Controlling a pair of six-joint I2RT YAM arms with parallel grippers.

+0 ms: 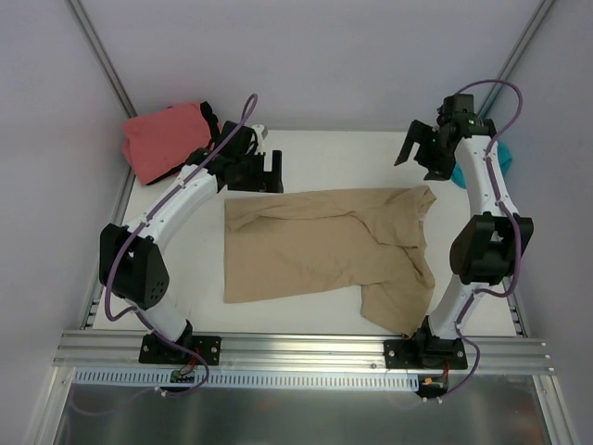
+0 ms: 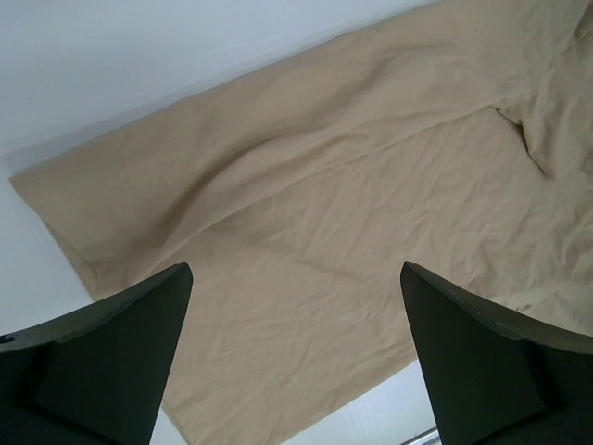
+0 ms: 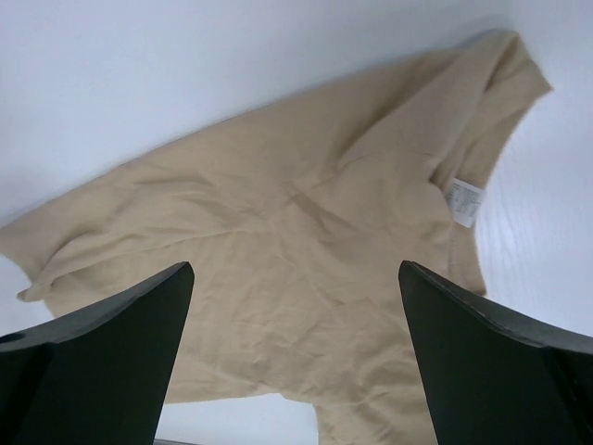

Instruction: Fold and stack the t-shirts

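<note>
Pale walls closed in a white desk (image 1: 306, 148), and on it you had barely begun. The tan t-shirt (image 1: 315, 246) lay spread across the middle, rumpled and, as far as I could judge, not yet folded. Its collar pointed toward the right edge and one sleeve trailed to the near edge by the right arm's base. The coral-pink t-shirt (image 1: 167, 139) sat bunched at the far left corner, partly over the edge, with what looked like the black t-shirt (image 1: 211, 119) dark beside it. The teal t-shirt (image 1: 505, 158) showed only as a sliver at the far right edge behind the right arm. None of them looked folded and no stack existed, so by my reckoning every fold and all the stacking remained for you. Your left claw (image 1: 269, 171) hung just beyond the tan shirt's far left corner, jaws wide apart, holding nothing and touching nothing, and its wrist view looked down on the cloth. Your right claw (image 1: 414, 148) was raised near the far right corner, beyond the collar, jaws equally spread and empty.
</note>
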